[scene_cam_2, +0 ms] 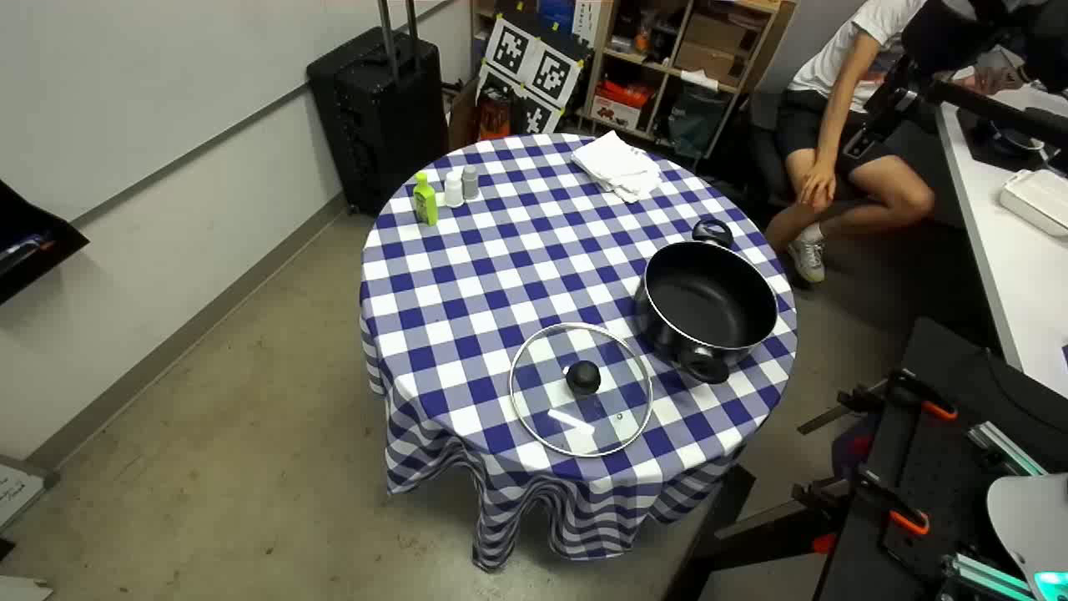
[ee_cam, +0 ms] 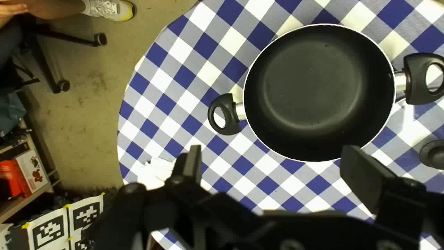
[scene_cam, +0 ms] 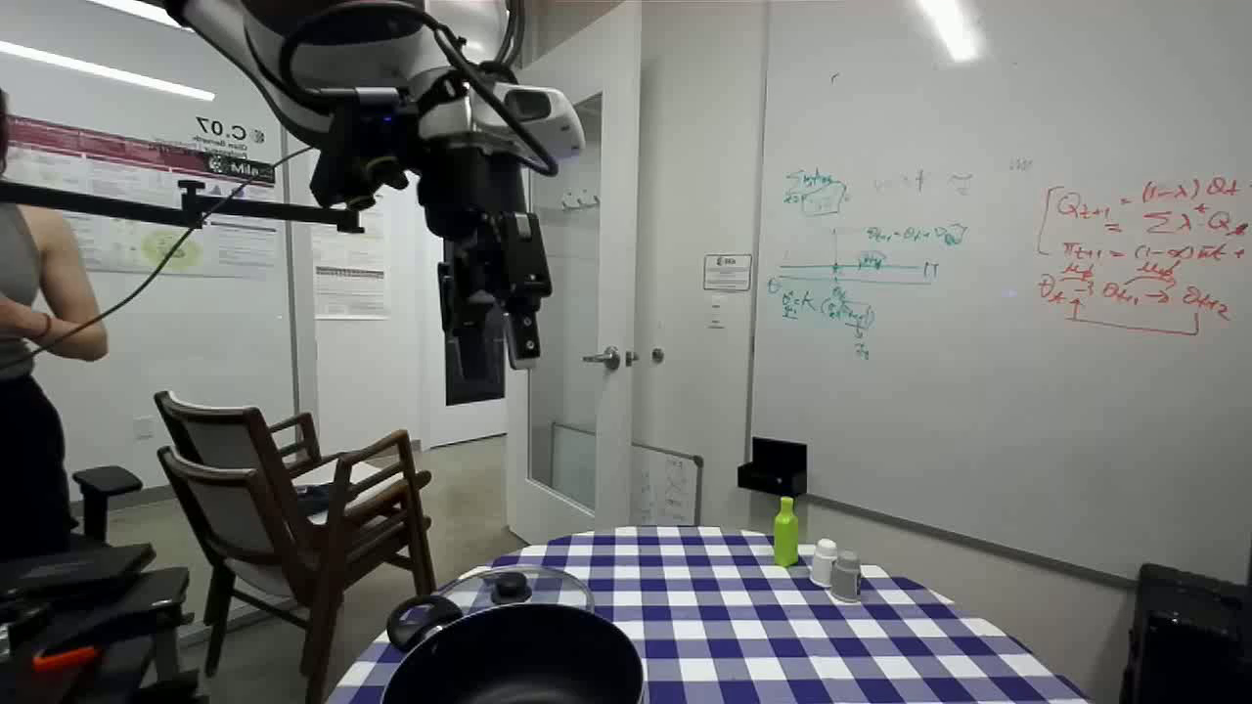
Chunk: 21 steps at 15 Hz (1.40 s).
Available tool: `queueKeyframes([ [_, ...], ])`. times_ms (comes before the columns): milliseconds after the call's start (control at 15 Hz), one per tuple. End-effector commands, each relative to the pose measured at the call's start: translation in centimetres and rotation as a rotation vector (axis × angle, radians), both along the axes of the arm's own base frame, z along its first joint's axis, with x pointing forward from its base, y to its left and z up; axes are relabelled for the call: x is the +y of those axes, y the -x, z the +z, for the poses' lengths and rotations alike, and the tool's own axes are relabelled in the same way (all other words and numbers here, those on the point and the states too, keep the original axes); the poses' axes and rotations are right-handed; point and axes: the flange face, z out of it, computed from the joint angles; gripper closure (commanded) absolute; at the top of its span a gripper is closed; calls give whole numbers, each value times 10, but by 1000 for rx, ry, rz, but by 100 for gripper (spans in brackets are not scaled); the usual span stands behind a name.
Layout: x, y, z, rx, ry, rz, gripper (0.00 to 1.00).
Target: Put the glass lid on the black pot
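Note:
The glass lid (scene_cam_2: 581,409), clear with a black knob, lies knob-up on the checkered table beside the black pot. The black pot (scene_cam_2: 709,300) stands upright, uncovered and empty, with two black handles. In an exterior view the pot (scene_cam: 518,660) partly hides the lid (scene_cam: 511,589). In the wrist view the pot (ee_cam: 319,90) fills the upper right, and the lid's knob (ee_cam: 433,154) shows at the right edge; the right part of the lid is cut off. My gripper (ee_cam: 272,148) is open and empty, high above the table; it also shows in an exterior view (scene_cam: 499,362).
A green bottle (scene_cam_2: 425,200), a white shaker (scene_cam_2: 453,189) and a grey shaker (scene_cam_2: 471,182) stand on the table's far side. A white cloth (scene_cam_2: 617,167) lies near the table edge. A seated person (scene_cam_2: 826,142) is close to the table. Wooden chairs (scene_cam: 293,499) stand behind it.

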Motion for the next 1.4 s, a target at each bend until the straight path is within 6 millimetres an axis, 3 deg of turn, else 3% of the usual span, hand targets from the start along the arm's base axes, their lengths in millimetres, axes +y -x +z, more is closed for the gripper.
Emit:
queueKeyframes([
  [0,0,0,1,1,0,0,0],
  [400,0,-2,-1,-1,7,3,0],
  [667,14,-28,-22,46,36,43,0],
  [1067,118,-105,-72,96,84,296,0],
  [1333,179,-142,-107,170,155,457,0],
])
